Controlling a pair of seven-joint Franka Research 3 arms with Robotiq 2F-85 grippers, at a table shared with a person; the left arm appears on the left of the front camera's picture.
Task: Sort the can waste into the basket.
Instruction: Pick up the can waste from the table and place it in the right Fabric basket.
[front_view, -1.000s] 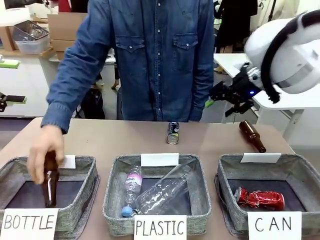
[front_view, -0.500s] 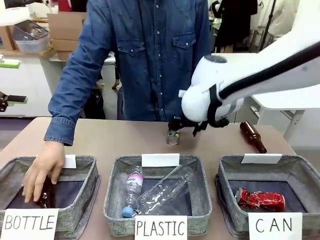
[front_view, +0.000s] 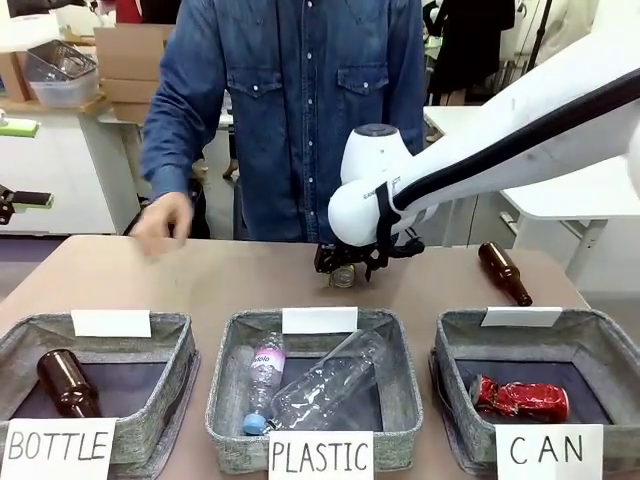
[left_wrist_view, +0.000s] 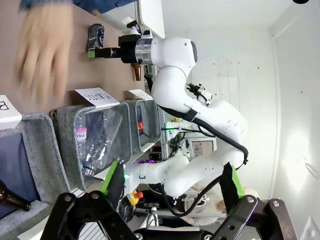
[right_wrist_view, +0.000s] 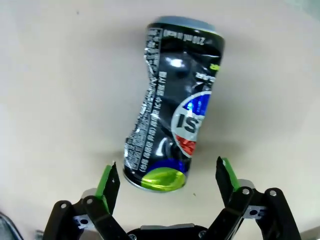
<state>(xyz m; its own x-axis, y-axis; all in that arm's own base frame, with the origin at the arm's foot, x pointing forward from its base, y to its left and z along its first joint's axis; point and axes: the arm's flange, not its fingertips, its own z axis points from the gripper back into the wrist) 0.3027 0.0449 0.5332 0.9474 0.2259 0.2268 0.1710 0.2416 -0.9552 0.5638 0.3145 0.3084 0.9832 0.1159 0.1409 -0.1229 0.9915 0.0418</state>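
Note:
A dented black can (right_wrist_view: 175, 105) rests on the table at the far middle; in the front view a bit of that can (front_view: 345, 278) shows under the arm. My right gripper (right_wrist_view: 167, 180) is open, its green pads on either side of the can's near end and not touching it; in the front view the right gripper (front_view: 342, 262) hangs low over the can. A crushed red can (front_view: 520, 398) lies in the grey basket (front_view: 600, 335) signed "CAN" at the front right. My left gripper (left_wrist_view: 172, 182) is open, holds nothing and is off to the side.
A brown glass bottle (front_view: 505, 272) lies on the table behind the CAN basket. The "BOTTLE" basket (front_view: 180, 335) holds a brown bottle (front_view: 68, 383); the "PLASTIC" basket (front_view: 400, 340) holds clear bottles (front_view: 320, 385). The person's hand (front_view: 162, 225) hovers over the far left.
My right arm swung in from the far right and came down over the black can. The person laid a brown bottle in the BOTTLE basket and pulled the hand back.

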